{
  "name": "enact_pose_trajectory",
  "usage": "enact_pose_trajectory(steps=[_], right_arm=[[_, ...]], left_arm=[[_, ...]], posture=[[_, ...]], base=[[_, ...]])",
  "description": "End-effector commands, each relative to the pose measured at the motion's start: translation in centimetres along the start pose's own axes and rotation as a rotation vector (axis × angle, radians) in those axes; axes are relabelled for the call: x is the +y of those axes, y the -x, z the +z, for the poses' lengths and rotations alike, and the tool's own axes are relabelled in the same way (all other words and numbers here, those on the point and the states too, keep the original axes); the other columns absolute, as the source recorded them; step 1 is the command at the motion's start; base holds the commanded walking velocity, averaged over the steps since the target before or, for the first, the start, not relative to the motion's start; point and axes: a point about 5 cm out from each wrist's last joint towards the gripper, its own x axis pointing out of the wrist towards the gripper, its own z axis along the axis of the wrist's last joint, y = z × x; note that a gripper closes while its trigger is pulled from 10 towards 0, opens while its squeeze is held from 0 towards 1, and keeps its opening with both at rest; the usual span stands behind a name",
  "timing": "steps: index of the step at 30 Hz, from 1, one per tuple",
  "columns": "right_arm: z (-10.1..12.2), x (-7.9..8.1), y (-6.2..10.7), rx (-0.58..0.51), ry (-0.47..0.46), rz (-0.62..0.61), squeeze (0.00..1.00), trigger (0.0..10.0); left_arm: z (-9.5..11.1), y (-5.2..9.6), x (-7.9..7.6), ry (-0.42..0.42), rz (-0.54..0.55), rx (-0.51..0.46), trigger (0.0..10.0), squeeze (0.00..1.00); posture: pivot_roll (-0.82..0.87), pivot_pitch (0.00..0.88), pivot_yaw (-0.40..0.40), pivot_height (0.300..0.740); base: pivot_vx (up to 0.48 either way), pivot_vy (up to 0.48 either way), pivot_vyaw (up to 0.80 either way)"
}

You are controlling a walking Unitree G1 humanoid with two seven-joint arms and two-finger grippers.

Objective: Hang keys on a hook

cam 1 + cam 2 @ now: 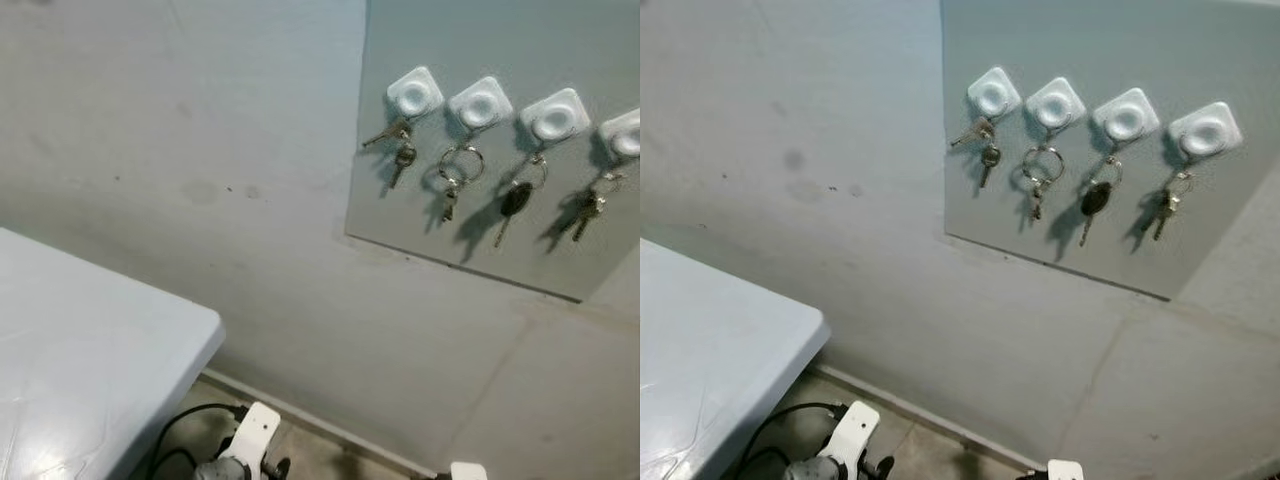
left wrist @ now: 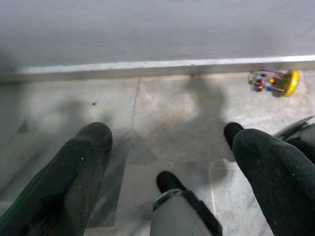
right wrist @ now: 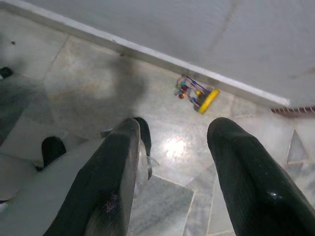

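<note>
A grey panel (image 1: 1120,60) fixed to a pale wall (image 1: 790,120) carries a row of four white square hooks, each with a set of keys hanging below it: the first hook (image 1: 993,95) holds a small bunch of silver keys (image 1: 983,145), the second hook (image 1: 1055,105) a large ring with a short key (image 1: 1040,172), the third hook (image 1: 1125,117) a key with a black head (image 1: 1095,198), and the fourth hook (image 1: 1205,130) another small bunch (image 1: 1167,203). A white table (image 1: 90,360) juts in at lower left, its corner near the wall, with a black cable (image 1: 190,420) looping from the left gripper beside it. Both arms hang low toward the marble floor (image 2: 162,113). The left gripper (image 2: 172,162) points down at the tiles, its two black fingers (image 2: 78,172) spread wide apart with nothing between them. The right gripper (image 3: 172,172) hangs likewise, fingers (image 3: 115,177) parted and empty. A small multicoloured toy with a yellow end (image 3: 197,94) lies on the floor close against the white skirting (image 3: 147,51) at the foot of the wall
</note>
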Motion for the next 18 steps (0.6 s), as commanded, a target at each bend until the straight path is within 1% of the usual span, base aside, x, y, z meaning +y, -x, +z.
enact_pose_trajectory(steps=[1,5,7,9,14,18], right_arm=[[-0.13,-0.25,0.04,0.005,0.006,-0.010,0.00,10.0],[-0.13,-0.27,0.06,0.000,0.012,-0.008,0.00,10.0],[-0.12,-0.25,0.06,-0.001,0.014,-0.008,0.00,10.0],[-0.04,-0.27,0.06,-0.008,0.022,-0.007,0.00,10.0],[-0.12,-0.22,0.04,0.006,0.039,-0.002,0.00,10.0],[-0.12,-0.19,0.04,0.006,0.041,0.001,0.00,10.0]], left_arm=[[0.23,-0.03,0.10,0.004,0.003,-0.007,10.0,0.00],[0.37,-0.08,-0.04,0.004,-0.001,-0.011,10.0,0.00],[0.42,-0.09,-0.06,0.004,-0.001,-0.012,10.0,0.00],[0.52,-0.13,-0.17,0.031,0.002,-0.021,10.0,0.00],[0.64,-0.12,-0.14,0.041,0.000,-0.032,10.0,0.00],[0.80,-0.12,-0.12,0.037,-0.004,-0.042,10.0,0.00]], posture=[[-0.08,0.000,0.031,0.714],[-0.08,0.000,0.029,0.714],[-0.08,0.000,0.029,0.714],[-0.08,0.000,0.026,0.714],[-0.07,0.000,0.022,0.714],[-0.07,0.000,0.019,0.714]], base=[[0.000,-0.480,0.00],[0.000,-0.480,0.00],[0.000,-0.326,0.00],[0.000,0.000,0.00],[0.000,0.000,0.00],[0.000,0.000,-0.53]])
